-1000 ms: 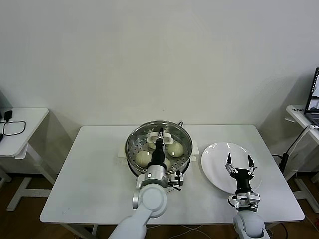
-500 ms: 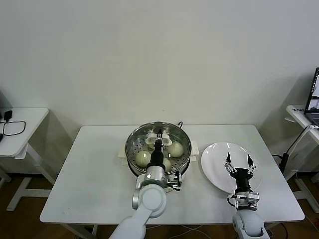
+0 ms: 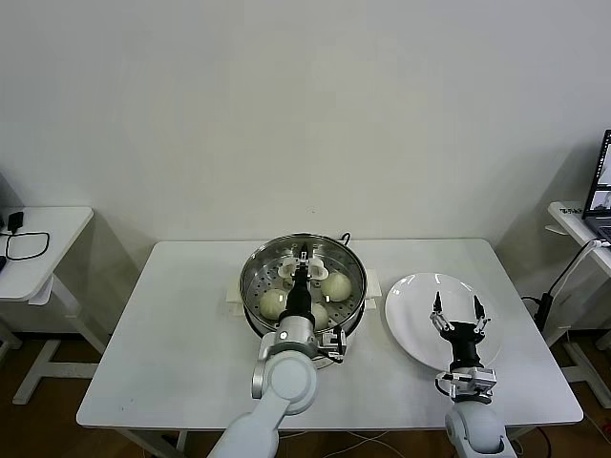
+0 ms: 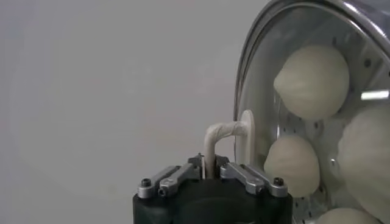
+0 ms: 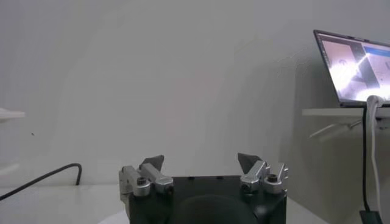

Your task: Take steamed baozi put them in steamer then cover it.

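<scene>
The steamer (image 3: 250, 279) stands mid-table on its white base, with the clear glass cover (image 3: 332, 258) lying on it. Through the glass I see the steamed baozi (image 3: 274, 303), (image 3: 335, 284); in the left wrist view they show as pale buns (image 4: 312, 82), (image 4: 291, 173) behind the cover's rim (image 4: 242, 97). My left gripper (image 3: 304, 253) (image 4: 209, 173) reaches over the steamer, its jaws close on either side of the cover's white handle (image 4: 224, 130). My right gripper (image 3: 456, 307) (image 5: 200, 163) hovers open and holds nothing, over the white plate (image 3: 410, 315).
The plate has nothing on it. A side table with a black cable (image 3: 27, 244) stands at the far left. At the far right another small table carries a laptop (image 3: 603, 186), with a white cable hanging from it. Bare tabletop lies left of the steamer.
My left arm has shifted very slightly to the left over the steamer. The cover has moved slightly with it; the baozi and my right arm have not moved.
</scene>
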Available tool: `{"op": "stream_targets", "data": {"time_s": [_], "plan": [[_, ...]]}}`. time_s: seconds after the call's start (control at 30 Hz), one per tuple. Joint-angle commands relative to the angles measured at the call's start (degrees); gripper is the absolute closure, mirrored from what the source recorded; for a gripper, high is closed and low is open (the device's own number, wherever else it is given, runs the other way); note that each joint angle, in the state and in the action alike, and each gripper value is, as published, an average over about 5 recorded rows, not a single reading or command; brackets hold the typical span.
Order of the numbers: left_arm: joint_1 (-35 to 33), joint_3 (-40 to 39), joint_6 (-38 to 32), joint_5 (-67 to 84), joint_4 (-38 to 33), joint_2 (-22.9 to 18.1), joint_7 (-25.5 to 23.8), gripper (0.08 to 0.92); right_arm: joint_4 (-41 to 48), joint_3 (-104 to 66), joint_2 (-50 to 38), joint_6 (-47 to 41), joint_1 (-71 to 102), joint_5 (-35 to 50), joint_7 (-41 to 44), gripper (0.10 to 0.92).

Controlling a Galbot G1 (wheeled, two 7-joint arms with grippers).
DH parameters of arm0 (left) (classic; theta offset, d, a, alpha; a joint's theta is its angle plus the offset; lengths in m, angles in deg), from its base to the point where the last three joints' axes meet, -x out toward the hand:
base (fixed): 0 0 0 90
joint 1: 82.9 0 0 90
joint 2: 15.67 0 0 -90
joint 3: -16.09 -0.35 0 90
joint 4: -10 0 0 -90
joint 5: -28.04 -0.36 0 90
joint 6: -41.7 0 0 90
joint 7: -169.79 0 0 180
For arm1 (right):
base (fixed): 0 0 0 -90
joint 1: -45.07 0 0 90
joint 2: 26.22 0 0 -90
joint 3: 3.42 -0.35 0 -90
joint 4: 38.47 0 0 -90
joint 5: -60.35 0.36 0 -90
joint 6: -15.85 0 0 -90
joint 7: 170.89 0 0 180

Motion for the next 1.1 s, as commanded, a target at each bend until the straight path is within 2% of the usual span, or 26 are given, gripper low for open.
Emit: {"op": "stream_targets", "data": {"time_s": [0.03, 0.4, 0.57, 0.7, 0.83, 0.9, 1.0, 1.1], "plan": [[-0.5, 0.3, -0.2, 0.4, -1.0, 0.2, 0.1, 0.598, 0.0, 0.0, -0.1, 0.1, 0.1, -0.2, 0.0, 0.203], [-5.7, -0.6, 0.2, 3.1, -11.2, 3.5, -0.9, 0.302, -0.6, 0.4, -0.4, -0.2, -0.3, -0.2, -0.2, 0.203], [-9.1, -1.3, 0.4, 7.0, -18.2, 7.3, -1.3, 0.264, -1.1, 0.9, -0.5, -0.5, -0.3, -0.1, 0.8, 0.203], [-11.9, 0.4, 0.1, 12.1, -23.3, 10.4, -0.2, 0.2, -2.4, 1.8, -1.1, -2.0, 0.2, 1.8, 1.9, 0.203], [-14.1, 6.7, -1.1, 25.0, -27.4, 13.2, 5.5, 0.179, -4.3, 3.0, -2.2, -5.2, 1.1, 4.2, 1.9, 0.203], [-14.7, 11.5, -2.8, 35.6, -27.7, 14.1, 11.2, 0.178, -5.4, 3.1, -2.5, -6.6, 1.7, 4.9, 2.0, 0.203], [-14.8, 19.1, -6.8, 52.4, -24.8, 14.7, 19.0, 0.177, -6.9, 2.7, -2.9, -8.6, 2.6, 6.3, 2.6, 0.203], [-14.5, 25.9, -16.8, 68.1, -18.6, 15.1, 22.4, 0.177, -7.2, 2.2, -3.2, -7.9, 3.2, 8.1, 3.7, 0.203]]}}
